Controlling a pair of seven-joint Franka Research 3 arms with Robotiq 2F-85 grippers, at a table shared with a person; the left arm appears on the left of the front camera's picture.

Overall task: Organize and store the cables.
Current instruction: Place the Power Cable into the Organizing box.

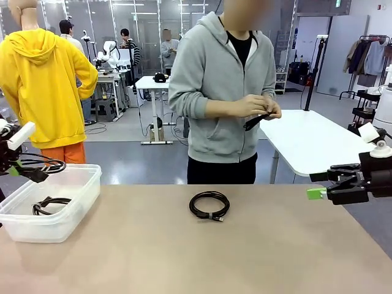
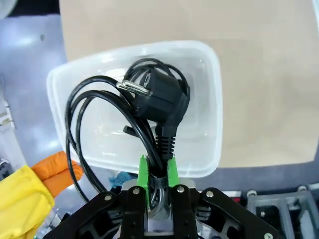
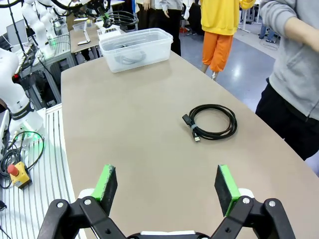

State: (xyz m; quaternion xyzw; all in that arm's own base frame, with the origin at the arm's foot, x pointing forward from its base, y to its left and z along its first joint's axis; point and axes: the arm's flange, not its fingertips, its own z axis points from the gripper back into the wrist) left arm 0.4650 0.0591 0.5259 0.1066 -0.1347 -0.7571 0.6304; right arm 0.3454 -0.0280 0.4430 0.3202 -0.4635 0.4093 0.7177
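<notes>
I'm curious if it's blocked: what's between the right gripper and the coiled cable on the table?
Only bare table lies between right gripper and cable, per the right wrist view.

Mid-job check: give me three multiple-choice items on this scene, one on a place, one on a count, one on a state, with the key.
1. Where is the power cord that the left end effector grips?
A. Above the clear plastic bin
B. On the floor
C. In the person's hands

2. How many coiled cables lie on the bare table?
A. None
B. One
C. Three

3. How does the right end effector stand?
A. Shut on a cable
B. Shut, empty
C. Open, empty

Key: 1 A, the left wrist view shows the cord hanging over the bin. 2 B, a single black coil lies mid-table. 3 C, its green pads stand wide apart with nothing between.
</notes>
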